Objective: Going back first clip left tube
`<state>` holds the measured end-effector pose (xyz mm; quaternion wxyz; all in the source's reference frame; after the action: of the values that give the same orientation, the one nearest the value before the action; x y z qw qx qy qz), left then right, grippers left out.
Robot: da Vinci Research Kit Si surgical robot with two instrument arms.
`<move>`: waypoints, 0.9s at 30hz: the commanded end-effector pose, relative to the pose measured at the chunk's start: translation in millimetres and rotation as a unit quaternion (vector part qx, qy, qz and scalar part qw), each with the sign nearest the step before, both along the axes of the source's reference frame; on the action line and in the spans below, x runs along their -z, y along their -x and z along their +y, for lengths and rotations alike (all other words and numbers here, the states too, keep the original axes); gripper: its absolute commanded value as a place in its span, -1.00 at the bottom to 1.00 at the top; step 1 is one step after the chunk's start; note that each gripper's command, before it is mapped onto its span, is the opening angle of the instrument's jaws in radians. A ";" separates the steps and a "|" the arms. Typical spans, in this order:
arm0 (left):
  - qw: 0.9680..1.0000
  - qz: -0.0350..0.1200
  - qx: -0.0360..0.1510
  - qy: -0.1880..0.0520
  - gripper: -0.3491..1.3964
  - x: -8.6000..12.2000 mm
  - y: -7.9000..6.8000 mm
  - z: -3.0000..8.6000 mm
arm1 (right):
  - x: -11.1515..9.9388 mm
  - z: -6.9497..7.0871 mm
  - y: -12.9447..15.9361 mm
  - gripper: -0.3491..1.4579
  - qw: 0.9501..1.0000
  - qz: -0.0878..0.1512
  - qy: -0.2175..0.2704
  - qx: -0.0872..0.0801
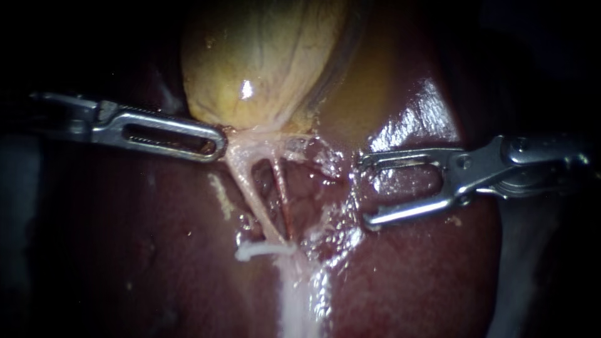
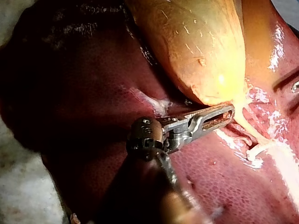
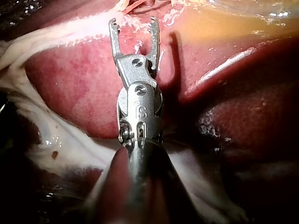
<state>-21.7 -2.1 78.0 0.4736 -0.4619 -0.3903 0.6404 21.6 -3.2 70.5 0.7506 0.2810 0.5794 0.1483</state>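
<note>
The yellow gallbladder point(image 1: 263, 62) lies on the dark red liver point(image 1: 156, 250). Below its neck two tubes run down: the pale left tube point(image 1: 250, 194) and a thin reddish right tube point(image 1: 283, 194). A white clip point(image 1: 256, 250) sits across the left tube's lower end. My left instrument point(image 1: 219, 145) has its slotted jaws shut on the pale tissue at the gallbladder's neck, and the left tube is stretched taut; the left wrist view shows the same grip point(image 2: 226, 114). My right instrument point(image 1: 366, 191) stands to the right of the tubes, clear of them. Its jaws are open and empty point(image 3: 133, 23).
Pale fatty tissue point(image 1: 300, 294) runs down from the clip over the liver. Wet, glistening liver surface point(image 1: 413, 119) lies above my right instrument. In the right wrist view white membrane point(image 3: 56, 144) spreads beside the shaft.
</note>
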 end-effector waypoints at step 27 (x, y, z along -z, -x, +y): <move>1.000 0.005 -0.019 -0.012 -1.00 -2.8 3.3 -1.6 | 0.1 -0.1 -0.1 -0.07 1.000 0.000 0.000 0.001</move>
<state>-25.0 -3.7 80.8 0.4693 -0.4454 -0.4041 0.6466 21.7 -3.3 70.4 0.7504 0.2818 0.5794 0.1476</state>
